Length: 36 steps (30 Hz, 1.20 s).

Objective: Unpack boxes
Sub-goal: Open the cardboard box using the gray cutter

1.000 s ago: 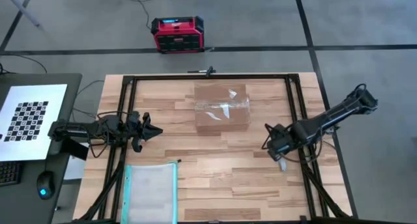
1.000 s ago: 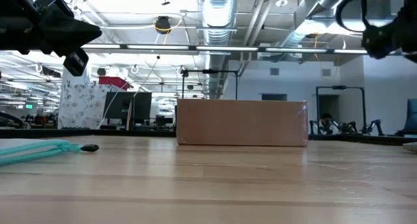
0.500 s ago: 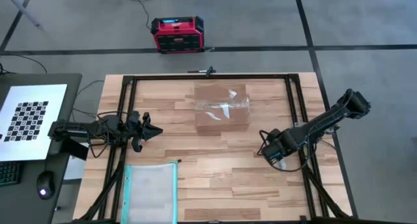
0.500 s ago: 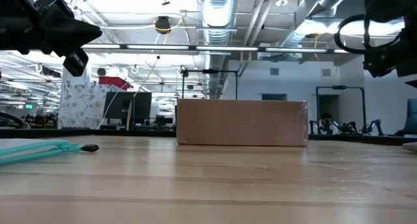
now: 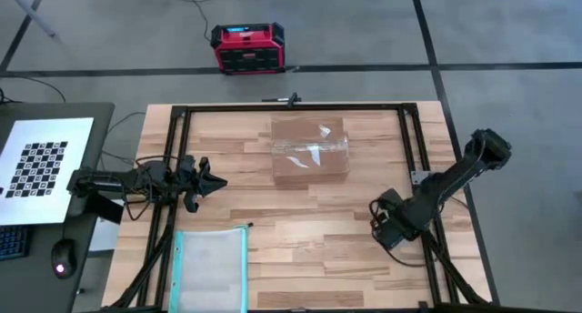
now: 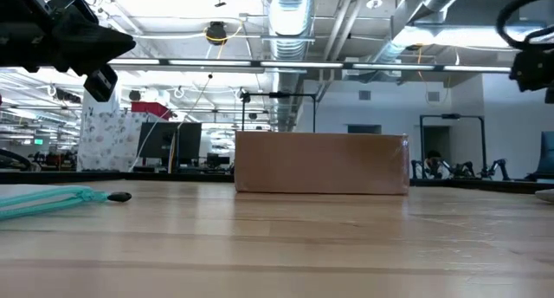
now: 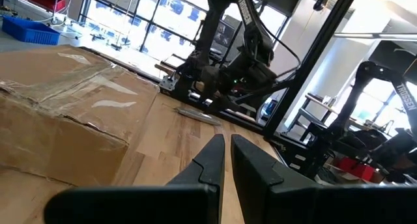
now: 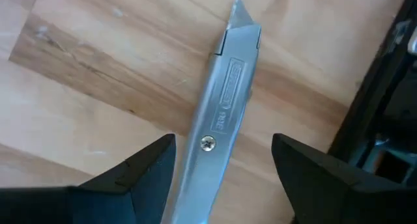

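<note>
The brown cardboard box [image 5: 309, 149] stands shut and taped on the far middle of the table, also seen in the low view [image 6: 320, 164] and the left wrist view [image 7: 58, 113]. My left gripper [image 5: 216, 181] hovers shut left of the box, above the table [image 7: 227, 149]. My right gripper [image 5: 386, 231] points down near the right rail, open. Its fingers [image 8: 146, 168] stand on either side of a silver utility knife [image 8: 218, 113], which lies flat on the wood with its blade pointing away from the fingers. I see no contact with the knife.
A clear teal-edged pouch [image 5: 211, 267] lies at the near left edge [image 6: 52, 198]. A red and black case [image 5: 247, 47] sits on the floor beyond the table. Black frame rails [image 5: 414, 158] run along the table's sides. Bare wood lies between the box and the near edge.
My right gripper has travelled toward the table's near edge along the right rail and now stands over the knife. The box, the pouch and my left arm have kept still.
</note>
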Motion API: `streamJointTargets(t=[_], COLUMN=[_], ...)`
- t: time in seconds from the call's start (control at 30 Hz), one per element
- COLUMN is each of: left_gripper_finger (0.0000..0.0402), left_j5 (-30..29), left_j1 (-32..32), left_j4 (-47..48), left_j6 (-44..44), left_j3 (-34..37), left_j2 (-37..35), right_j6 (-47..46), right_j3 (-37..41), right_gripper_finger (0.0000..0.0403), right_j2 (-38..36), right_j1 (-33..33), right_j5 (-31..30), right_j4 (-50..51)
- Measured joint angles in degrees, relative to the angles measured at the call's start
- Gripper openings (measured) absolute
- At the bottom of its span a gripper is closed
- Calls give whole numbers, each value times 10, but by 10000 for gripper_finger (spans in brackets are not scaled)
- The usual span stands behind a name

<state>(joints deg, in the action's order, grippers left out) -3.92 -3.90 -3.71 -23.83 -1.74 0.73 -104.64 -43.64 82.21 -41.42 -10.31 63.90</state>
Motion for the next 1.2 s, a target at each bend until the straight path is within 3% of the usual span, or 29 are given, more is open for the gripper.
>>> streamJointTargets(t=[0.37, 0.57, 0.9, 1.2], left_gripper_finger=[13, 13, 13, 13], left_j5=[0, 0, -2, -5], left_j1=[0, 0, 0, 0], left_j4=[0, 0, -1, -1], left_j6=[0, 0, 0, 0], left_j3=[0, 0, 0, 0], left_j2=[0, 0, 0, 0], right_j6=[-104, -159, -160, -157], right_j3=[-2, -2, -2, 0], right_gripper_finger=[247, 239, 185, 169], right_j2=[139, 187, 228, 253], right_j1=[-92, -135, -136, -134], right_j5=[-71, -158, -230, -284], right_j4=[-59, -82, -111, -123])
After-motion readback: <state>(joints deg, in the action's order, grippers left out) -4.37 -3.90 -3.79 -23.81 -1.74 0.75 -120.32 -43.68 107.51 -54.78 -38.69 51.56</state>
